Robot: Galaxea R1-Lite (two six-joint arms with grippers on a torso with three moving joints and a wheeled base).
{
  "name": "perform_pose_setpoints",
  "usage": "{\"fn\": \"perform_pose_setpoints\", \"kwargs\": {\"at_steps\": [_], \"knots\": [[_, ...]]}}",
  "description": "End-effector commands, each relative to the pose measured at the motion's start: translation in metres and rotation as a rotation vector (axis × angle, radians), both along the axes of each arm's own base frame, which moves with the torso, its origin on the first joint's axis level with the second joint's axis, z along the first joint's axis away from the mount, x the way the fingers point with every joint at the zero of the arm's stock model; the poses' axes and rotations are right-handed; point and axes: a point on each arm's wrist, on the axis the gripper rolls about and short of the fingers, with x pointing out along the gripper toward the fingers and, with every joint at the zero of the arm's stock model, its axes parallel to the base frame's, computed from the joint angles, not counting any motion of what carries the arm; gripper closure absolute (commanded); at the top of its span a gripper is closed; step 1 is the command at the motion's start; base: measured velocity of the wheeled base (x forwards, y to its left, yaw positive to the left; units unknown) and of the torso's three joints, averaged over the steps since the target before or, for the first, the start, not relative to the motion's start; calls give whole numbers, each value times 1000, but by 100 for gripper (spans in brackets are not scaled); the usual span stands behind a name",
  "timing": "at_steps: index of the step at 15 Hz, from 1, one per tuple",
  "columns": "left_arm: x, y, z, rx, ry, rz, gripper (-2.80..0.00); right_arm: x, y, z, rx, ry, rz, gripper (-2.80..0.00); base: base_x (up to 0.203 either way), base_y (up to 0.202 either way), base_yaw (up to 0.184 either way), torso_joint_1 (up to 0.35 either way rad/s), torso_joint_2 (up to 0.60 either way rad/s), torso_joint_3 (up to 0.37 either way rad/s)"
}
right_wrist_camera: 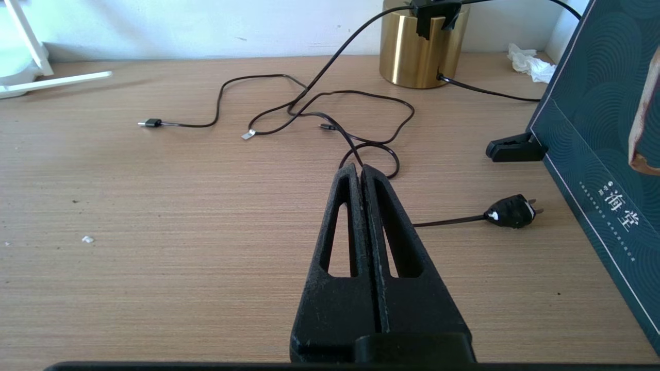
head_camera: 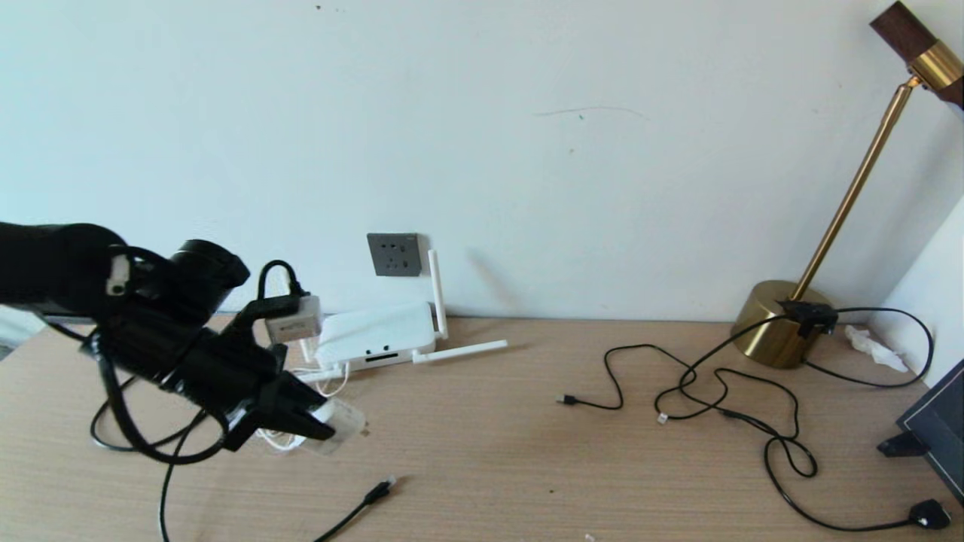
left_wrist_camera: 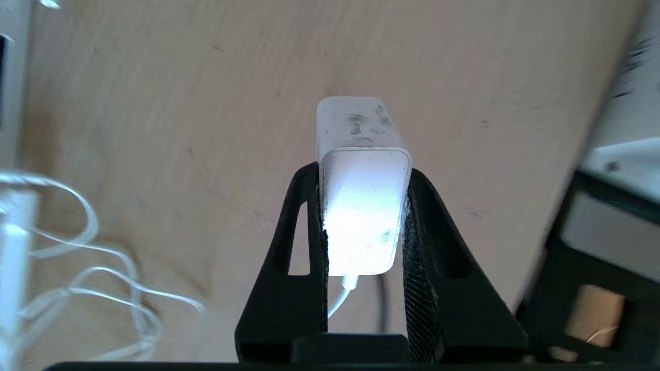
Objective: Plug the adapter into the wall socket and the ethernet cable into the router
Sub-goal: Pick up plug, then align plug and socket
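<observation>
One white, rounded, scuffed adapter (left_wrist_camera: 363, 206) sits clamped in the left hand (left_wrist_camera: 365, 175).

White adapter (left_wrist_camera: 363, 206) in black left gripper (left_wrist_camera: 363, 170); dark grey wall socket (head_camera: 394, 254) just above white router (head_camera: 374, 335); black ethernet cable (head_camera: 361, 506); light wood-grain table (head_camera: 527, 452); brass-gold lamp (head_camera: 783, 324).

Router (head_camera: 374, 336) below wall socket (head_camera: 394, 254) — ethernet cable (head_camera: 360, 508) in front, lamp (head_camera: 783, 324) far right.
</observation>
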Motion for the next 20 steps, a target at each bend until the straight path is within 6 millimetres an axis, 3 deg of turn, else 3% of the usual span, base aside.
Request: {"fn": "perform_pose_setpoints", "kwargs": {"at_steps": [1, 3, 6, 11, 17, 18, 20], "knots": [[-26, 20, 2, -39, 13, 58, 0, 0, 0, 0, 0, 1, 0, 0, 0, 0, 0, 0, 0, 0], [-35, 34, -16, 12, 50, 123, 0, 0, 0, 0, 0, 1, 0, 0, 0, 0, 0, 0, 0, 0], [-16, 41, -46, 147, -12, 181, 0, 0, 0, 0, 0, 1, 0, 0, 0, 0, 0, 0, 0, 0], [8, 45, -79, 211, 44, 198, 0, 0, 0, 0, 0, 1, 0, 0, 0, 0, 0, 0, 0, 0], [18, 45, -90, 210, 80, 190, 0, 0, 0, 0, 0, 1, 0, 0, 0, 0, 0, 0, 0, 0], [17, 45, -90, 211, 79, 188, -280, 0, 0, 0, 0, 1, 0, 0, 0, 0, 0, 0, 0, 0], [18, 44, -91, 208, 73, 186, -280, 0, 0, 0, 0, 1, 0, 0, 0, 0, 0, 0, 0, 0]]}}
